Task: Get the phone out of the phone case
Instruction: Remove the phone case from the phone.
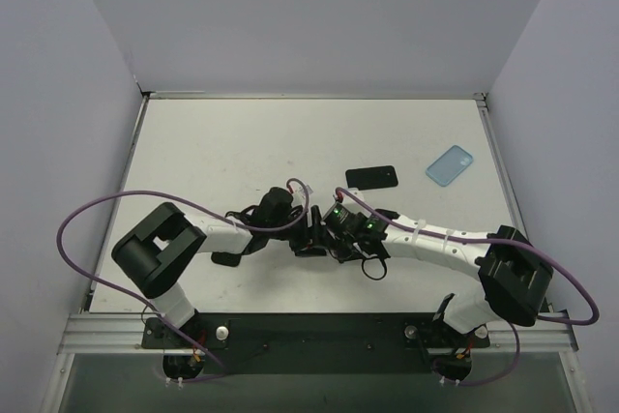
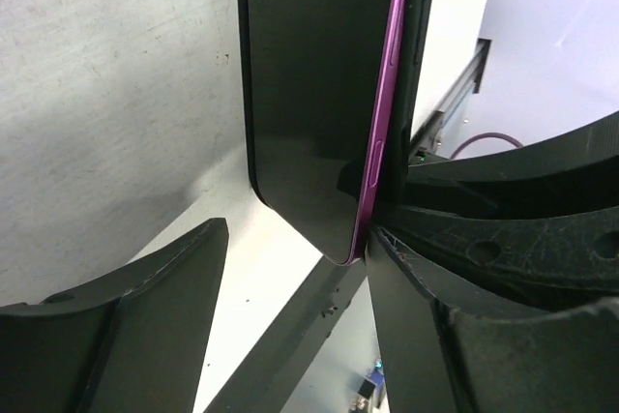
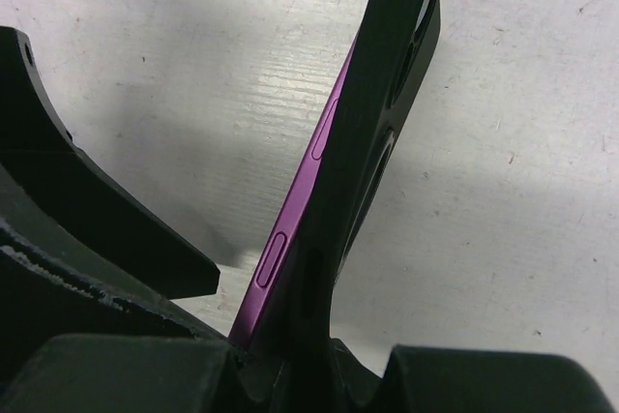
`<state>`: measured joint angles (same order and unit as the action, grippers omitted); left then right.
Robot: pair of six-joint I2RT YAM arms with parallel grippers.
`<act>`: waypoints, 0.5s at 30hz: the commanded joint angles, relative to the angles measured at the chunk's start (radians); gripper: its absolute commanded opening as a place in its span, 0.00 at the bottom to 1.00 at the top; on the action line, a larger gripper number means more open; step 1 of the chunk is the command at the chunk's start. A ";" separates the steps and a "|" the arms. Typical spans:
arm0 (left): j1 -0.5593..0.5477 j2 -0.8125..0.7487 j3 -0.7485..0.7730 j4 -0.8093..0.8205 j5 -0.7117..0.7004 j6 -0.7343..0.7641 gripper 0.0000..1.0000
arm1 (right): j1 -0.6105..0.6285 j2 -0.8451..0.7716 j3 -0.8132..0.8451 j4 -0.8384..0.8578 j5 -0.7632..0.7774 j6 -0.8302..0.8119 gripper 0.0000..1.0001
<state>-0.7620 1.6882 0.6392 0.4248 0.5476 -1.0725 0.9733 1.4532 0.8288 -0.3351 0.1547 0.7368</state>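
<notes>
One purple-edged phone (image 3: pixel 290 229), black soft case (image 3: pixel 387 94) on its back, held on edge mid-worktop toward the near edge. Right tool (image 1: pixel 329 239) clamps its lower end. Left tool (image 2: pixel 295 239) spread wide around it. Black slab phone (image 1: pixel 371 177) and pale blue case (image 1: pixel 450 164) lie toward the far right corner.

Looking down on a white bench (image 1: pixel 242 142), matte, and close up it's lightly scuffed and flecked with small dark specks. A thin metal rim (image 1: pixel 309 96) runs along its far edge. Plain pale lavender walls box it in: back wall (image 1: pixel 309 16), left wall (image 1: pixel 58 142), right wall (image 1: pixel 571 94). A black rail (image 1: pixel 319 321) spans the near edge. The light is soft and even, and grey shadows lie on the bench top.
</notes>
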 commanded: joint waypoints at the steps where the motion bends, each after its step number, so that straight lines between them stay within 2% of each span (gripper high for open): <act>1: -0.017 -0.033 0.092 -0.243 -0.146 0.114 0.68 | 0.007 0.039 -0.011 0.103 -0.149 -0.002 0.00; 6: -0.033 -0.027 0.131 -0.294 -0.187 0.125 0.68 | 0.007 0.049 0.012 0.104 -0.149 -0.007 0.00; 9: -0.049 -0.018 0.174 -0.366 -0.241 0.143 0.63 | 0.008 0.044 0.021 0.105 -0.187 -0.005 0.00; 13: -0.072 0.004 0.244 -0.538 -0.322 0.183 0.46 | 0.007 0.026 0.027 0.111 -0.210 0.004 0.00; 15: -0.080 0.016 0.269 -0.576 -0.357 0.189 0.42 | 0.007 0.018 0.027 0.113 -0.218 0.009 0.00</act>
<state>-0.8227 1.6566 0.8482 0.0082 0.4374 -0.9379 0.9596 1.4540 0.8326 -0.3374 0.1242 0.7311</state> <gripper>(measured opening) 0.454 0.114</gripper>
